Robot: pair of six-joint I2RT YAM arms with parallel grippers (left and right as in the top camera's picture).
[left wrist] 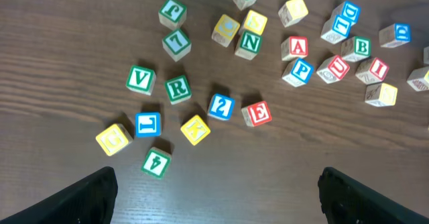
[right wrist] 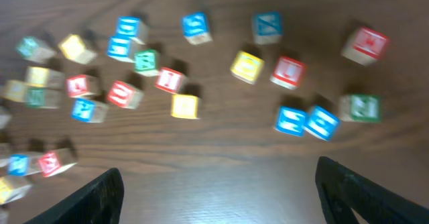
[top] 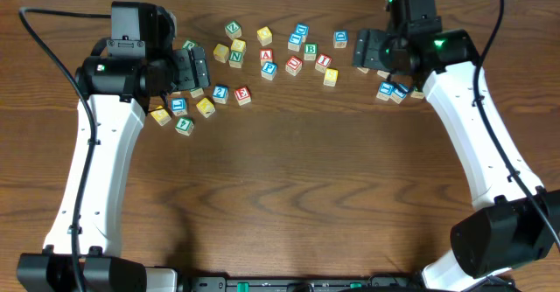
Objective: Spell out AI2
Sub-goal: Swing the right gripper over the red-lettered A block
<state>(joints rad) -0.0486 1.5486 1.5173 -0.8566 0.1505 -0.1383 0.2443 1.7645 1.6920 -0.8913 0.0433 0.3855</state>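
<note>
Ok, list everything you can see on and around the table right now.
A block: one, red letter, middle of the scatter
I block: one, red letter, right of the A block
2 block: one, blue digit, left part of the scatter
other blocks: more than twenty, red, blue, green or yellow faces, strewn across the far part of the table
table: one, dark brown wood, under everything
cables: two, black, one by each arm
arms: two, white with black joints, left and right sides
left gripper: one, black, open, above the left blocks
right gripper: one, black, open, above the right blocks
</note>
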